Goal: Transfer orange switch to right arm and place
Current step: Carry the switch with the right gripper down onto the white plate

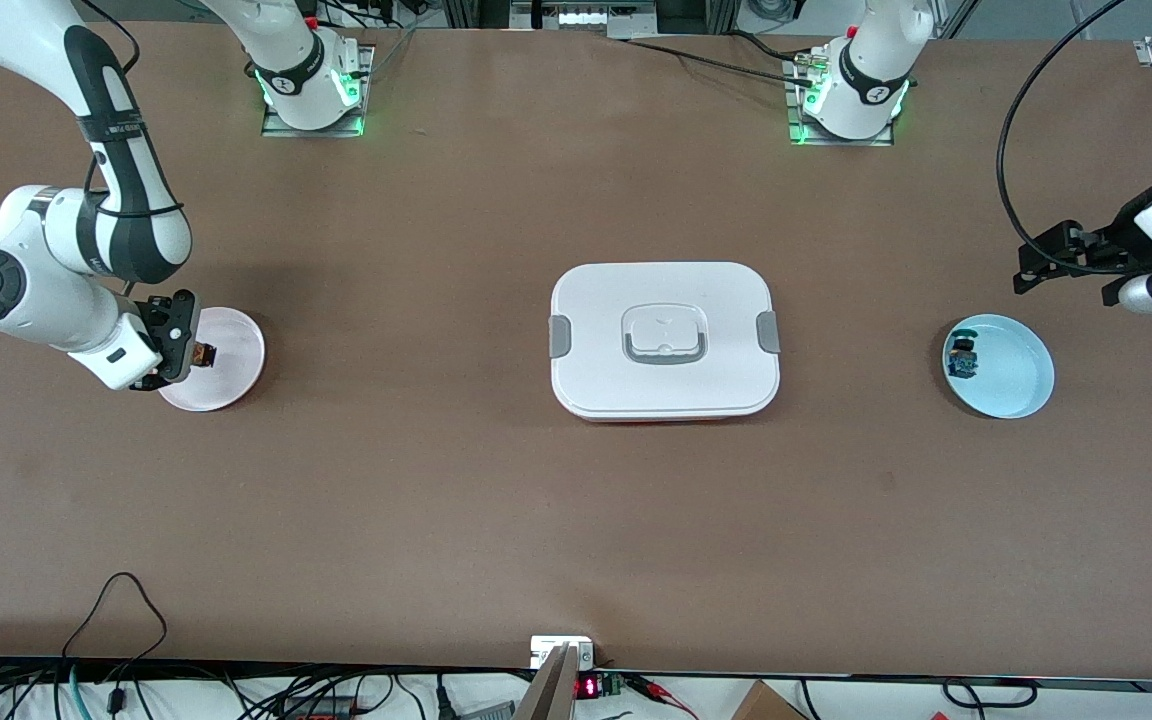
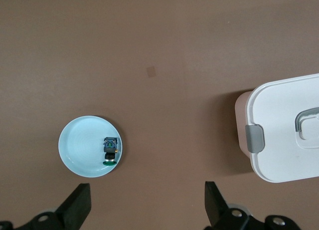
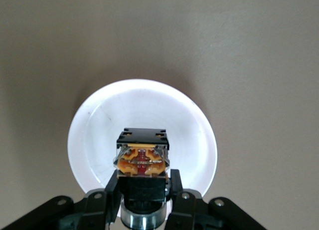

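My right gripper (image 1: 186, 350) is shut on the orange switch (image 1: 204, 353), a small black-framed part with an orange-tan body. It holds the switch just over the pale pink plate (image 1: 236, 370) at the right arm's end of the table. In the right wrist view the switch (image 3: 142, 157) sits between the fingers (image 3: 113, 182), black cap toward the wrist, over the plate (image 3: 89, 120). It does not touch the plate. My left gripper (image 1: 1031, 268) is open and empty above the table beside the light blue plate (image 1: 1021, 380); its fingertips (image 2: 76, 206) are wide apart.
A white lidded box (image 1: 664, 340) with grey clips stands at the table's middle; it also shows in the left wrist view (image 2: 284, 135). The light blue plate (image 2: 79, 140) holds a blue-teal switch (image 2: 110, 150), which shows in the front view too (image 1: 963, 357).
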Controlling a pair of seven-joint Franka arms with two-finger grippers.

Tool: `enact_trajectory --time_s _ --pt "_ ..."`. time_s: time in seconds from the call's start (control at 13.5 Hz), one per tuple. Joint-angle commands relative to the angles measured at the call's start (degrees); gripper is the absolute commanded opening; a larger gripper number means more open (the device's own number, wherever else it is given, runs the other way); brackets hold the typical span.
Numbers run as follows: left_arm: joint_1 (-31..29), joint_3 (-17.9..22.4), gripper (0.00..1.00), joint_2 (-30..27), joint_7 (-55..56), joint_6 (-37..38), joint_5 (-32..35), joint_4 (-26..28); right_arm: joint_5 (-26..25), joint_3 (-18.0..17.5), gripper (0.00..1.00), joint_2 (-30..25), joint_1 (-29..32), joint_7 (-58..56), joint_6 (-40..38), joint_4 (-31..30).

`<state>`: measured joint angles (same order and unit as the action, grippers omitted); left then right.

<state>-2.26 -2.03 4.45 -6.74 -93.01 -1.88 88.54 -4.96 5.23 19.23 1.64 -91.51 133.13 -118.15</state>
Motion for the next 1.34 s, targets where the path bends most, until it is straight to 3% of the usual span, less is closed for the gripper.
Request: enact_trajectory --time_s 0.0,0.3,0.67,0.74,0.82,0.89,1.26 --pt "-0.9 -0.5 1.0 0.4 0.7 2.5 2.0 -2.4 -1.0 -0.6 0.01 0.1 1.5 -2.7 4.9 -3.1" --pt "-1.2 -0.5 1.0 1.3 0.2 2.4 2.4 -3.1 -1.1 -0.6 0.01 1.4 2.9 -4.7 13.5 -8.4" --pt "-0.9 -1.0 1.0 1.5 0.1 2.4 2.9 -3.2 -1.1 -0.6 0.04 3.1 3.8 -5.7 15.5 -9.3" --pt "-0.7 -1.0 1.0 1.6 0.1 2.4 3.4 -3.2 -1.1 -0.6 0.2 3.1 3.8 -5.6 15.6 -9.3" --pt "-0.6 -1.0 1.0 1.6 0.1 2.3 3.4 -3.3 -1.0 -0.6 0.89 3.1 3.8 -5.3 15.5 -9.1" --pt "-0.6 -1.0 1.0 2.0 0.1 2.2 3.2 -3.4 -0.9 -0.6 1.0 2.7 3.8 -5.0 15.4 -9.0" --pt "-0.9 -1.1 1.0 3.1 0.4 2.2 3.5 -4.8 0.7 -0.8 1.0 -2.3 4.2 -4.9 13.2 -6.7"
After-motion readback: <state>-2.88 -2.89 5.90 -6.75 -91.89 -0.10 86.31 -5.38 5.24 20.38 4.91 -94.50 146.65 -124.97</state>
